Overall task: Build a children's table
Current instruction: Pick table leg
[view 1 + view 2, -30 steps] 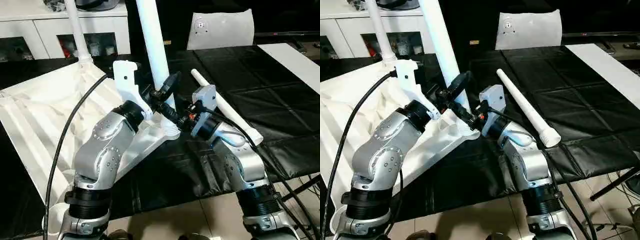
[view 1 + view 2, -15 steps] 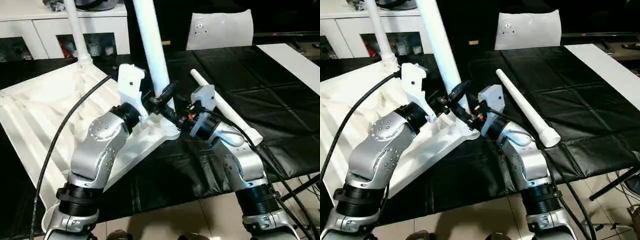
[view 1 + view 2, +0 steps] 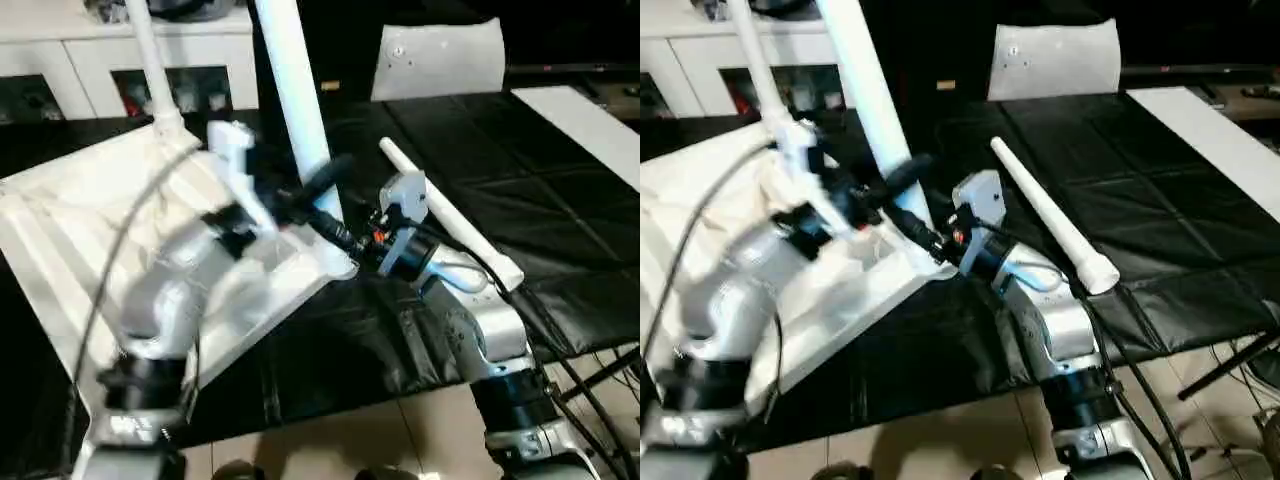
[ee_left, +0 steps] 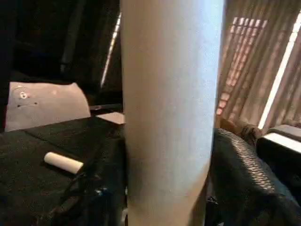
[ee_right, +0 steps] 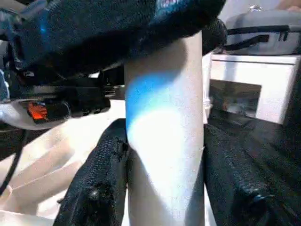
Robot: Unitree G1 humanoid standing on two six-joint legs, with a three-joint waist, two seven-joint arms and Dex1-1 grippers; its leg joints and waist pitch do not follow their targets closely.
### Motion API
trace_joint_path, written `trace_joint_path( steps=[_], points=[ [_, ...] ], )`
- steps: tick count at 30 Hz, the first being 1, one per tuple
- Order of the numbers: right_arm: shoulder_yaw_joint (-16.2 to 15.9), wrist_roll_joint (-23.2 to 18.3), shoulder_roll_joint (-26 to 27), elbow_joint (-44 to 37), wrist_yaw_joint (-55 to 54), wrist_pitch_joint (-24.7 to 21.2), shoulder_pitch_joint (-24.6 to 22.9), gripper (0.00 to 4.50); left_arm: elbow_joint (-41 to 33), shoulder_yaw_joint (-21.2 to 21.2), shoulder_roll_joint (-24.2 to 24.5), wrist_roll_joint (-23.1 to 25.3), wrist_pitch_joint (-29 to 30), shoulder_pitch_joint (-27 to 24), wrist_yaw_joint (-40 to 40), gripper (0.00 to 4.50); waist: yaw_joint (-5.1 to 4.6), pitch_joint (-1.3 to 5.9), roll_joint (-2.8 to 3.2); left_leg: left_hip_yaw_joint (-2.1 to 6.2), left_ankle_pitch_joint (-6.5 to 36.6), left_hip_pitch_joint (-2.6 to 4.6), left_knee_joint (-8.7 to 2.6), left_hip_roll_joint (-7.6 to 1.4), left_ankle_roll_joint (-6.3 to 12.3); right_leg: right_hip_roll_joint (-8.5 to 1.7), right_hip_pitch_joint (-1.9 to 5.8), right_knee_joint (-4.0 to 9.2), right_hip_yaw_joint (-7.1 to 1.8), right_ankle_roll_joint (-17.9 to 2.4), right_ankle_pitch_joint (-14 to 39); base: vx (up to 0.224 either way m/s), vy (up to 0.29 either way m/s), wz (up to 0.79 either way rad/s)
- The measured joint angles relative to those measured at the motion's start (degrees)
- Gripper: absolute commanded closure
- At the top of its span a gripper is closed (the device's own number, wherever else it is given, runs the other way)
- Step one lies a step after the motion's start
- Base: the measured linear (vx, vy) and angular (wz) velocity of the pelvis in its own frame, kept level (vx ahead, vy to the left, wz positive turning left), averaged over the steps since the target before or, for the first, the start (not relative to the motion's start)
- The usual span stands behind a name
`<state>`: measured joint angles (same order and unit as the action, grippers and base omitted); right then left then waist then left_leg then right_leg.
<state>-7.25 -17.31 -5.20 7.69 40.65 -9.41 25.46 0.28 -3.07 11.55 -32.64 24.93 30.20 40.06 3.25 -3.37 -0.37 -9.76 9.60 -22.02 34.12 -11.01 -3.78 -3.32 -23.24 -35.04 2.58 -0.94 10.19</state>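
The children's table lies upside down, its ribbed white top (image 3: 80, 230) on the left. One leg (image 3: 150, 60) stands in the far corner socket. A second leg (image 3: 295, 100) rises from the near right corner socket. My right gripper (image 5: 164, 155) is shut on this leg just above the socket, a black finger (image 5: 101, 179) pressed on each side. My left gripper (image 3: 322, 180) is closing around the same leg a little higher, and its fingers are still about half open. A third leg (image 3: 450, 215) lies loose on the black mat, just right of my right wrist.
A black mat (image 3: 560, 200) covers the work surface up to its front edge, with tiled floor (image 3: 330, 440) below. A white cabinet with glass doors (image 3: 120, 60) stands behind. A flat white board (image 3: 585, 120) lies at the far right, and a white padded piece (image 3: 440, 58) leans at the back.
My left arm has turned its gripper a little and is blurred with motion. Its fingers have drawn in on the upright leg. The right gripper keeps its grip.
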Motion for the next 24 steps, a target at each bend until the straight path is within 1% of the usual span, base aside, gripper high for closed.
trace_joint_path(
  steps=[1, 2, 3, 9, 14, 15, 16, 17, 18, 20, 22, 24],
  points=[
    [0.0, 0.0, 0.0, 0.0, 0.0, 0.0, 0.0, 2.65, 0.5, 0.0, 0.4, -0.2, 0.0, 0.3, 0.6, 2.48, 0.02, 0.0, 0.0, 0.0, 0.0, 0.0, 0.0, 0.0, 0.0, 0.0, 0.0, 0.0, 0.0, 0.0, 0.0, 0.0, 0.0, 0.0],
    [0.0, 0.0, 0.0, 0.0, 0.0, 0.0, 0.0, 2.65, 0.9, 0.1, 0.8, -0.2, 0.0, 0.6, 1.3, 2.48, 0.03, 0.0, 0.0, 0.0, 0.0, 0.0, 0.01, 0.0, 0.0, 0.0, 0.0, 0.0, 0.0, 0.0, 0.0, 0.0, 0.0, 0.0],
    [0.0, 0.0, 0.0, 0.0, 0.1, 0.0, 0.0, 2.65, 1.2, 0.2, 1.2, -0.2, 0.0, 0.8, 1.9, 2.59, 0.01, 0.0, 0.0, 0.0, 0.0, 0.01, 0.0, 0.0, 0.0, 0.0, 0.0, 0.0, -0.01, 0.0, 0.0, 0.0, 0.0, 0.0],
    [0.0, 0.0, 0.0, -0.1, 0.0, 0.0, 0.0, 2.65, 2.0, 0.1, 1.2, -0.4, -0.1, 1.2, 2.6, 2.65, -0.03, 0.0, 0.01, 0.0, 0.0, 0.04, 0.01, 0.0, 0.0, 0.0, 0.01, -0.05, -0.01, 0.0, 0.0, 0.0, 0.0, 0.0],
    [0.1, -0.1, -0.3, -0.2, -0.6, -0.3, -0.1, 2.65, 3.2, -0.2, 0.2, -0.4, 0.1, 1.9, 1.8, 2.66, 0.02, 0.0, 0.01, 0.0, 0.0, 0.04, 0.03, 0.0, 0.0, 0.0, 0.02, -0.05, -0.01, 0.0, 0.0, 0.0, 0.0, 0.0],
    [0.3, -0.6, -0.3, -0.5, -0.7, -1.7, -0.1, 2.3, 3.5, -0.2, 0.0, -0.3, 0.3, 2.0, 1.1, 2.66, -0.03, 0.0, 0.0, 0.0, 0.0, 0.05, 0.03, 0.0, 0.0, 0.0, 0.02, -0.06, -0.01, 0.0, 0.0, 0.0, 0.0, 0.0],
    [0.5, -1.0, -0.3, -0.6, -0.7, -2.5, -0.1, 2.09, 3.6, -0.2, -0.2, -0.3, 0.4, 2.0, 0.7, 2.66, -0.03, 0.0, 0.0, 0.0, 0.0, 0.05, 0.03, 0.0, 0.0, 0.0, 0.02, -0.06, -0.01, 0.0, 0.0, 0.0, 0.0, 0.0],
    [0.8, -1.4, -0.3, -0.6, -0.8, -3.4, -0.1, 2.09, 4.1, -0.1, -0.3, -0.2, 0.8, 2.4, 0.3, 2.66, -0.01, 0.0, 0.0, 0.0, 0.0, 0.05, 0.03, -0.01, 0.0, 0.0, 0.02, -0.06, 0.0, 0.0, 0.0, 0.0, 0.0, 0.0],
    [1.2, -2.1, -0.2, -0.6, -0.8, -4.4, -0.1, 1.92, 4.8, 0.1, -0.3, -0.2, 1.3, 3.1, -0.1, 2.66, 0.05, 0.0, 0.0, 0.0, 0.0, 0.04, 0.03, -0.01, 0.0, 0.0, 0.02, -0.07, 0.0, 0.0, 0.0, 0.0, 0.0, 0.0],
    [1.9, -3.7, -0.4, -0.9, -0.5, -6.2, 0.1, 1.85, 5.4, 0.0, 0.2, 0.2, 1.5, 4.1, -0.9, 2.66, 0.07, 0.0, 0.0, 0.0, 0.0, 0.06, 0.04, -0.01, 0.0, 0.0, 0.02, -0.08, 0.0, 0.0, 0.0, 0.0, 0.0, 0.0],
    [2.4, -6.2, -1.8, -1.9, 1.6, -9.0, 0.0, 1.62, 6.1, -1.1, 2.3, 0.7, 1.5, 5.3, -1.6, 2.66, -0.09, 0.0, 0.0, 0.0, 0.0, 0.06, 0.04, -0.01, 0.0, 0.0, 0.02, -0.09, 0.0, 0.0, 0.0, 0.0, 0.0, 0.0],
    [2.6, -8.9, -3.4, -3.7, 3.9, -11.8, 0.0, 1.46, 6.7, -2.2, 3.5, 0.9, 1.5, 6.1, -1.3, 2.66, -0.05, 0.01, -0.02, 0.0, 0.0, 0.07, 0.04, -0.01, 0.0, 0.01, 0.02, -0.08, 0.0, 0.0, 0.0, 0.0, 0.0, 0.0]
  ],
)
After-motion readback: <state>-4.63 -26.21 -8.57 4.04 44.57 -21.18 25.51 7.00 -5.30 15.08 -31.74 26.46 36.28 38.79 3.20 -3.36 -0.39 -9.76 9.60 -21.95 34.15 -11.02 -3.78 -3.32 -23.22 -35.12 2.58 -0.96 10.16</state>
